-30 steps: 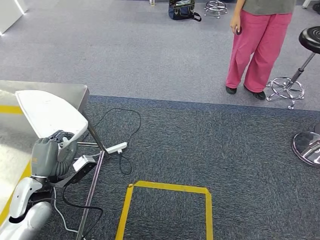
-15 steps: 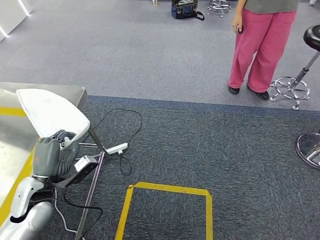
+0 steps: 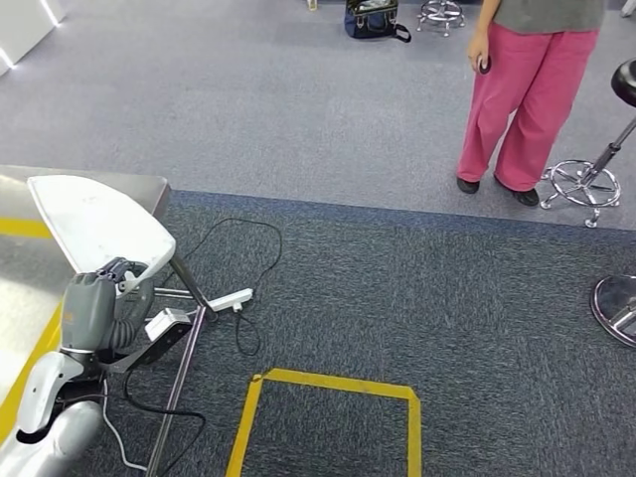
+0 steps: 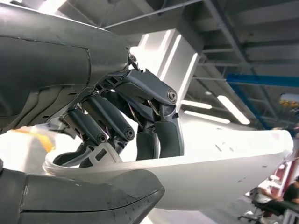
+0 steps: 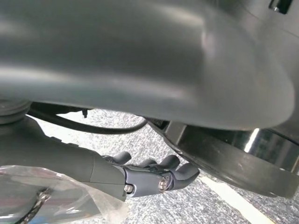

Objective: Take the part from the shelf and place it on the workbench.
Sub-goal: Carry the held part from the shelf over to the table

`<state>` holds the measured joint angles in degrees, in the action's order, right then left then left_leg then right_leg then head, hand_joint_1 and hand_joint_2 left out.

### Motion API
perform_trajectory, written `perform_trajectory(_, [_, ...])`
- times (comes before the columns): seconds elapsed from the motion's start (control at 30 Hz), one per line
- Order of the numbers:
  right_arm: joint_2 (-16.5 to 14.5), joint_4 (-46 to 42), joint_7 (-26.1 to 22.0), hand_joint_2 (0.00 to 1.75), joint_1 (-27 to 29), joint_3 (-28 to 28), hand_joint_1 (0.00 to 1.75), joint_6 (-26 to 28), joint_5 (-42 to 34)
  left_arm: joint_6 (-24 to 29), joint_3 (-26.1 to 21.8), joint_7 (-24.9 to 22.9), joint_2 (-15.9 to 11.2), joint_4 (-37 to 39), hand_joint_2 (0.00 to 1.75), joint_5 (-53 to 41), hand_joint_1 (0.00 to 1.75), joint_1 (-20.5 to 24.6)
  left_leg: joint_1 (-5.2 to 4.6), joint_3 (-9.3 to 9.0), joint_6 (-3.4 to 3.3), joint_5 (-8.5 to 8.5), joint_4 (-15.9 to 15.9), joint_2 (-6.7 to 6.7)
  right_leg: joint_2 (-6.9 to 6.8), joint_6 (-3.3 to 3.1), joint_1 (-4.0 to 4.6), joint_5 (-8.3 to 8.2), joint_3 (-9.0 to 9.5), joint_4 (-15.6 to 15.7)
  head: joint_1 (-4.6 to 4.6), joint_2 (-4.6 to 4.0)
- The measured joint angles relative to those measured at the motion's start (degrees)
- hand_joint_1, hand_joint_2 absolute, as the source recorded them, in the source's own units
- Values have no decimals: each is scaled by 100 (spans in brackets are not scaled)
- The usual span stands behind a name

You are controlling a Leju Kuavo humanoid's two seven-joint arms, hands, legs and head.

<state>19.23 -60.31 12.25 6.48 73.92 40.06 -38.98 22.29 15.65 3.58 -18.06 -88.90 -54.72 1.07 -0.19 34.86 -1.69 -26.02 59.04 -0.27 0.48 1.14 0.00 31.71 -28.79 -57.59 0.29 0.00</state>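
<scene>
White part [image 3: 97, 224] clamped between left hand [image 3: 105, 303] fingers [image 4: 105, 116]

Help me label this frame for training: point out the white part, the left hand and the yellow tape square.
white part [image 3: 93, 221], head view, middle of its flat top face.
left hand [image 3: 101, 308], head view, grey cover behind the fingers.
yellow tape square [image 3: 338, 382], head view, its far strip.

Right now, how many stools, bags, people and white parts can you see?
Stools: 3
Bags: 1
People: 1
White parts: 1, gripped by the left hand
Total: 6
</scene>
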Motion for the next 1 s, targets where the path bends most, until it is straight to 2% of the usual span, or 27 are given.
perform_trajectory(0.07, [8,-4,2,0,-2,-1,0,3,-1,1,0,-1,-1,-11,175,-2,175,-5,36,-80,-11,-5,-102,1,-9,55,7,89,-37,-94,9,0])
perform_trajectory(0.1, [11,-5,2,0,-4,-2,0,4,0,2,1,0,0,-20,175,-3,175,-1,58,-129,-19,-9,-151,5,-9,80,10,200,-147,-314,15,0])
perform_trajectory(0.17, [16,-6,-1,0,-10,-9,0,4,1,2,4,0,3,-31,175,-4,175,3,69,-184,-36,-37,-175,11,-7,117,0,494,-607,-1093,20,0])
perform_trajectory(0.2, [17,-6,-3,0,-14,-14,0,4,2,1,7,0,5,-32,175,-5,175,-3,69,-198,-36,-57,-174,12,-8,135,-3,588,-860,-1470,20,0])
perform_trajectory(0.23, [17,-6,-5,0,-15,-20,0,4,2,-1,9,0,8,-31,175,-5,175,-11,69,-219,-33,-80,-174,11,-9,147,-5,578,-1043,-1690,19,0])
perform_trajectory(0.27, [19,-6,-5,0,-16,-24,0,4,3,-1,11,0,10,-31,175,-5,175,-16,70,-252,-26,-107,-173,9,-11,156,-7,444,-1115,-1684,20,0])
perform_trajectory(0.3, [20,-6,-5,0,-17,-27,0,4,2,-2,13,0,13,-31,175,-5,175,-20,72,-297,-15,-139,-173,5,-13,158,-11,206,-1061,-1443,21,0])
perform_trajectory(0.33, [21,-6,-3,0,-15,-29,0,4,1,-2,13,0,15,-32,175,-5,175,-22,74,-350,3,-178,-170,1,-16,158,-20,-87,-918,-1033,22,0])
perform_trajectory(0.37, [23,-6,1,0,-13,-29,0,4,-1,-2,13,0,16,-32,175,-5,175,-22,65,-391,30,-219,-163,-4,-15,154,-27,-299,-764,-643,25,0])
perform_trajectory(0.4, [24,-7,4,0,-12,-29,0,3,-2,-2,13,0,16,-32,175,-5,175,-20,53,-410,61,-256,-147,-12,-8,132,-33,-422,-625,-333,28,0])
perform_trajectory(0.43, [25,-8,6,0,-8,-28,0,3,-2,-2,12,0,16,-33,175,-5,175,-17,39,-412,90,-280,-132,-17,0,101,-35,-465,-547,-157,27,0])
perform_trajectory(0.57, [25,-24,1,0,-3,-24,0,1,-1,-2,9,0,10,-38,175,-5,175,-10,37,-373,170,-367,-26,-15,26,-42,-43,-421,-488,-95,-6,0])
perform_trajectory(0.63, [25,-36,5,0,-5,-20,0,2,-3,-2,7,0,6,-43,175,-5,175,1,51,-162,228,-611,428,-4,18,-103,-58,-395,-449,-85,-29,0])
perform_trajectory(0.7, [25,-37,8,0,-7,-13,0,2,-7,-5,9,-1,5,-43,175,-5,175,0,59,259,263,-912,1203,0,9,-143,-54,-362,-424,-85,-43,0])
perform_trajectory(0.73, [25,-37,8,0,-7,-9,0,2,-10,-8,11,-1,5,-42,175,-5,175,-8,61,436,265,-966,1493,1,9,-152,-50,-345,-407,-85,-43,0])
perform_trajectory(0.77, [26,-37,8,0,-7,-7,0,2,-14,-9,14,-2,5,-42,175,-5,175,-16,61,521,255,-894,1583,1,12,-155,-46,-326,-382,-85,-43,0])
perform_trajectory(0.8, [26,-37,8,0,-7,-4,0,2,-17,-10,15,-2,5,-42,175,-5,175,-20,58,493,234,-708,1444,1,17,-154,-40,-305,-347,-85,-44,0])
perform_trajectory(0.87, [26,-39,8,0,-7,1,0,2,-20,-10,12,-2,4,-43,175,-5,175,-16,39,202,149,-218,726,3,24,-145,-30,-256,-280,-81,-39,0])
perform_trajectory(0.9, [25,-40,8,0,-10,6,0,1,-21,-10,10,-3,2,-43,175,-5,175,-12,21,53,100,-78,386,7,27,-127,-20,-232,-258,-80,-35,0])
perform_trajectory(0.93, [25,-42,8,0,-12,13,0,0,-21,-10,9,-3,-2,-43,175,-5,175,-6,4,-44,64,-30,155,12,25,-104,-13,-213,-254,-80,-35,0])
perform_trajectory(1.0, [27,-43,8,0,-16,23,0,-1,-22,-10,8,-7,-7,-43,175,-7,175,0,-17,-94,32,-82,-1,15,17,-42,-5,-196,-247,-64,-37,0])
